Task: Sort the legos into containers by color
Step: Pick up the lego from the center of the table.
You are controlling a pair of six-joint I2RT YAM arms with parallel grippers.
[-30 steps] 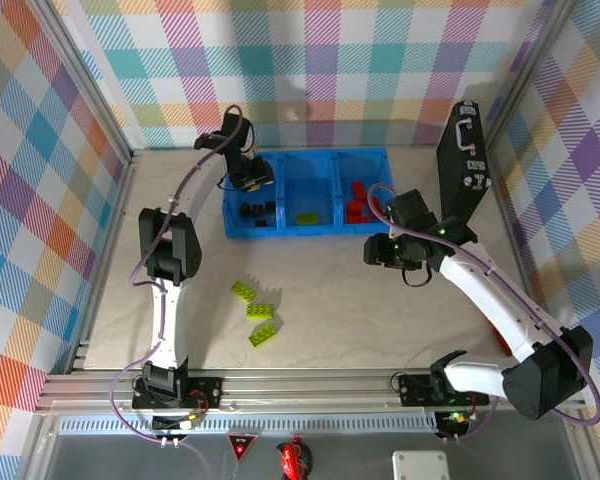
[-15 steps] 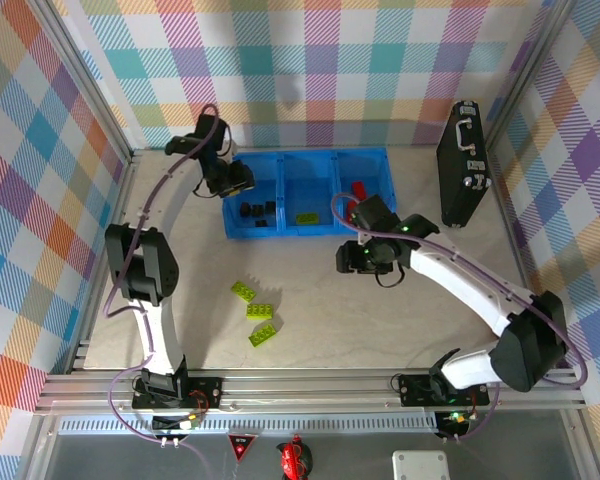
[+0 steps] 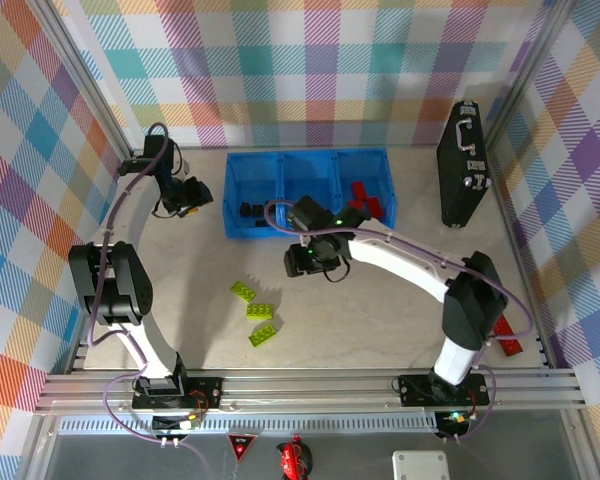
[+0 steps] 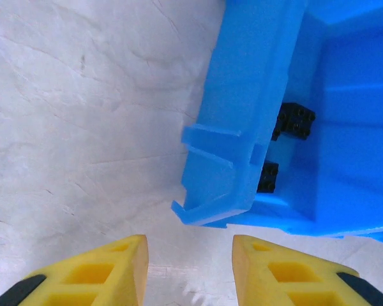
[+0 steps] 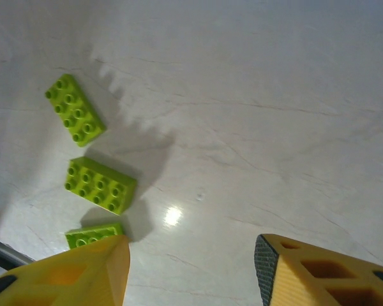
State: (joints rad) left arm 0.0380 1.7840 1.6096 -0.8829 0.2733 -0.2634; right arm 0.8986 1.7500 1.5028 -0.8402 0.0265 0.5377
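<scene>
Three lime-green legos lie loose on the table in front of the blue containers. The right wrist view has the same green legos at its left. Red legos sit in the right compartment and black cubes in the left one. My left gripper stands open over bare table just left of the containers' corner. My right gripper hangs open and empty in front of the containers, up and right of the green legos.
A black briefcase stands at the back right by the wall. A long red stick lies near the right edge. The right arm crosses the table in front of the containers' middle and right compartments. Metal rails border the table.
The left gripper has swung out of the left compartment to the table left of the tray. The right gripper has travelled left from the red compartment toward the green legos.
</scene>
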